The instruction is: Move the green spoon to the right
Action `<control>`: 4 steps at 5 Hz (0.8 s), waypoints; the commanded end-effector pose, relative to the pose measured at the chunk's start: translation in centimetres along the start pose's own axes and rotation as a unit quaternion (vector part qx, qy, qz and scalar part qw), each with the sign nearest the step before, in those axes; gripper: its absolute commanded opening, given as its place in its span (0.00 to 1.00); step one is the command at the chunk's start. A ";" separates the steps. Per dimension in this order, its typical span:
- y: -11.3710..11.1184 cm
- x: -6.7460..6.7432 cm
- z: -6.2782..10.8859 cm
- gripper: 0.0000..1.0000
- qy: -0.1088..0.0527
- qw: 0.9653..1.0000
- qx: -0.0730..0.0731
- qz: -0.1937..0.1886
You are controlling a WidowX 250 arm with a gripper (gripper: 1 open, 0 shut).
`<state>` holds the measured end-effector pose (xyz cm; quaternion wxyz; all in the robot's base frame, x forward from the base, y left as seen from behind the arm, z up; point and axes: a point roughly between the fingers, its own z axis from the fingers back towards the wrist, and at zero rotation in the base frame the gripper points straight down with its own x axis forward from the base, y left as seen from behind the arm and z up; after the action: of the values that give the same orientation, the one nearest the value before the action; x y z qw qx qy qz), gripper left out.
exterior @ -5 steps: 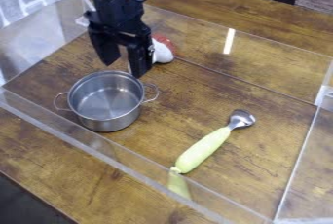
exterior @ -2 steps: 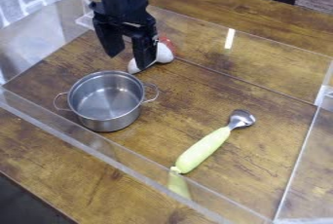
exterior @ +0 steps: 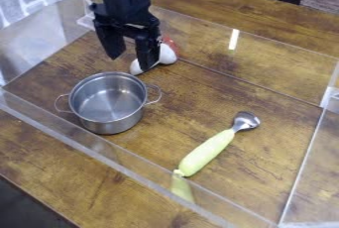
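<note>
The gripper [exterior: 130, 46] is held beyond the pot [exterior: 107, 101], near the mushroom [exterior: 155, 56], with its fingers spread wide and nothing between them. The spoon [exterior: 213, 146] lies well apart, at lower right by the clear wall [exterior: 93, 133], bowl pointing up and right. The step in hand is judged to be the grasp of the mushroom. The thick handle should be approached from above, mid-length, with the fingers set across it, so the wall is not struck.
</note>
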<state>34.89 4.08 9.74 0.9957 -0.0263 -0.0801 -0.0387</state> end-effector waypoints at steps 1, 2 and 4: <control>-0.1 -0.3 -0.1 1.00 -0.018 1.000 0.009 0.011; -0.3 -0.7 -1.5 1.00 -0.018 0.999 0.011 0.025; -1.8 -0.1 -2.9 1.00 -0.010 1.000 0.008 0.016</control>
<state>34.54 2.56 5.02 0.9979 -0.0249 -0.0591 -0.0125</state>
